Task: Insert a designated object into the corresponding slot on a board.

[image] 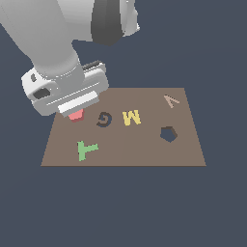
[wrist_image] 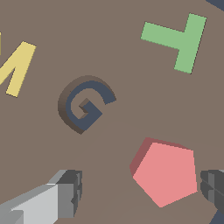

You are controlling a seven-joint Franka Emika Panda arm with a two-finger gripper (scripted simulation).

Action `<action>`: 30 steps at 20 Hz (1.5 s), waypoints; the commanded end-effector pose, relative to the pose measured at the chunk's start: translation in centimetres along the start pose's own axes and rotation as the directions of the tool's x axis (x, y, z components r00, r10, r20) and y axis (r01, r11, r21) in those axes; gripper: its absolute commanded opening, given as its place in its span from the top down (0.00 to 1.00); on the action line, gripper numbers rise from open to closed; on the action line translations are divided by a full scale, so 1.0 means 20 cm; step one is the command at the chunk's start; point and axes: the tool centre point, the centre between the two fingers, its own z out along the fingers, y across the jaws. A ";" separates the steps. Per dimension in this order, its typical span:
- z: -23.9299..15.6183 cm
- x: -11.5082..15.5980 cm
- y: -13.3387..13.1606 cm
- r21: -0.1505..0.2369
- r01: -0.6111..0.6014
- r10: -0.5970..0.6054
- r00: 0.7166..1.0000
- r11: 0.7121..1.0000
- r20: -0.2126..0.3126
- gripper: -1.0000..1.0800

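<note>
A flat brown board (image: 144, 144) is seen lying on a dark blue-grey worktop (image: 120, 207), and it carries several letter shapes and cutouts. The red-pink pentagon block (image: 75, 116) is found on the board near the corner at the exterior view's far left, where most of it is hidden beneath the pincer (image: 72, 103). In the wrist view the block (wrist_image: 165, 173) is shown resting flat on the board surface (wrist_image: 122, 131), between the two fingers (wrist_image: 65, 194) of the pincer (wrist_image: 142, 192); the fingers are spread apart, one well clear of the block and the other just beside it, and contact cannot be confirmed. The dark pentagon slot (image: 168, 134) is cut into the board toward the exterior view's right edge, well apart from the block. Between them a dark G-shaped cutout (image: 103, 118) and a yellow M (image: 131, 117) are placed, the G being the nearer to the block. A green T (image: 87, 150) is set near the board's front edge at the exterior view's left, and a V-shaped piece (image: 171, 101) is seen near the far right corner.
</note>
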 end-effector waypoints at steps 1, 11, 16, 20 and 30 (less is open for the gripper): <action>0.03 -0.02 0.04 0.000 0.037 -0.037 0.999 0.999 0.000 0.04; 0.10 -0.04 0.12 -0.001 0.106 -0.106 0.994 0.994 0.001 0.04; 0.10 -0.04 0.12 -0.001 0.105 -0.105 0.994 0.994 0.001 0.04; 0.11 -0.04 0.12 -0.001 0.105 -0.105 0.994 0.994 0.001 0.04; 0.20 -0.04 0.12 -0.001 0.105 -0.105 0.994 0.994 0.001 1.00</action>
